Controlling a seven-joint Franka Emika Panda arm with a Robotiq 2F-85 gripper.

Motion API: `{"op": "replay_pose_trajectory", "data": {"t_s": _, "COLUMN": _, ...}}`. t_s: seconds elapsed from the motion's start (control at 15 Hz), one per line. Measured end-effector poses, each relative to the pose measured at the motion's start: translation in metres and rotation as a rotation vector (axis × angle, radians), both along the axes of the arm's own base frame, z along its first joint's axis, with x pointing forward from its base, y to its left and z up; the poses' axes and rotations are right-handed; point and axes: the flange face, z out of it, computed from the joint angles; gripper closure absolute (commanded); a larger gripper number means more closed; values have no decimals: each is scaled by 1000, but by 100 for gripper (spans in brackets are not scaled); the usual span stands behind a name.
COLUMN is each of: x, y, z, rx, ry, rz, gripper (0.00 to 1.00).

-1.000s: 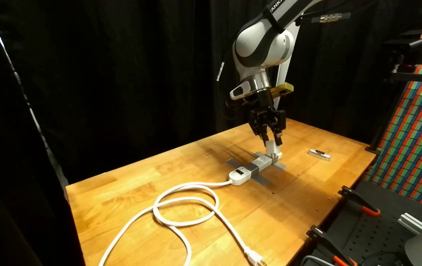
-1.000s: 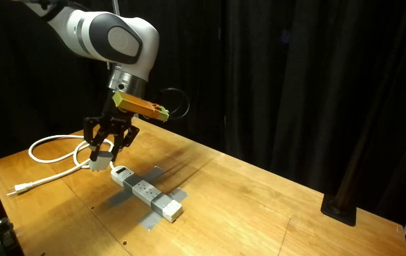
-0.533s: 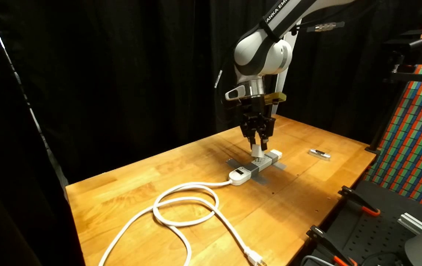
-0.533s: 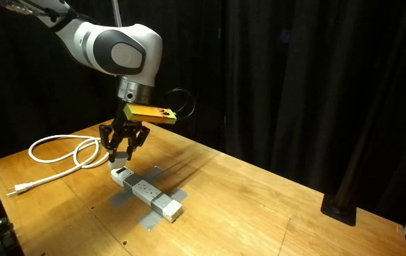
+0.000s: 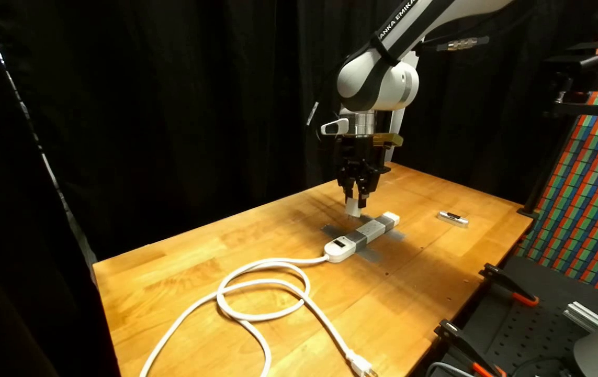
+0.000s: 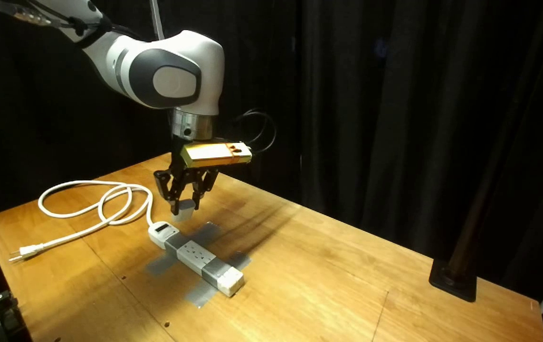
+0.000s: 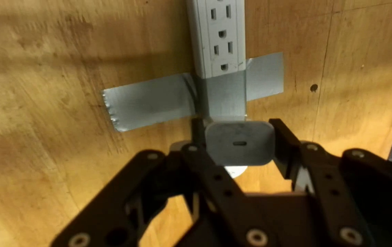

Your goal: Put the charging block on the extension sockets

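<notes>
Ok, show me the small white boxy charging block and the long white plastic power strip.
Small white boxy charging block (image 7: 239, 150): wrist view, on its slotted face.
Long white plastic power strip (image 6: 196, 254): in an exterior view, on its socket face.

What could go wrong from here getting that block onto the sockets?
Misalignment: in the wrist view, tape shows between the block and the sockets, so lowering straight down may miss. Slipping: the tool pinches only two sides, so the block could twist under pressure. Shifting: the strip is taped down, and the tape might give if shoved sideways.
</notes>
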Motion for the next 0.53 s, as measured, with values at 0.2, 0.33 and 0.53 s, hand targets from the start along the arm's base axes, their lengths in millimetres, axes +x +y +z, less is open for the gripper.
{"op": "replay_pose_trajectory", "data": {"t_s": 0.2, "x": 1, "y": -15, "z": 0, "rx": -24, "ry": -13, "rz": -16, "gripper": 77}}
{"op": "replay_pose_trajectory", "data": {"t_s": 0.33, "x": 1, "y": -25, "z": -3, "rx": -51, "ry": -24, "rz": -32, "gripper": 77}}
{"op": "replay_pose_trajectory", "data": {"t_s": 0.53, "x": -2, "y": -34, "z": -15, "rx": -98, "ry": -22, "rz": -48, "gripper": 77}}
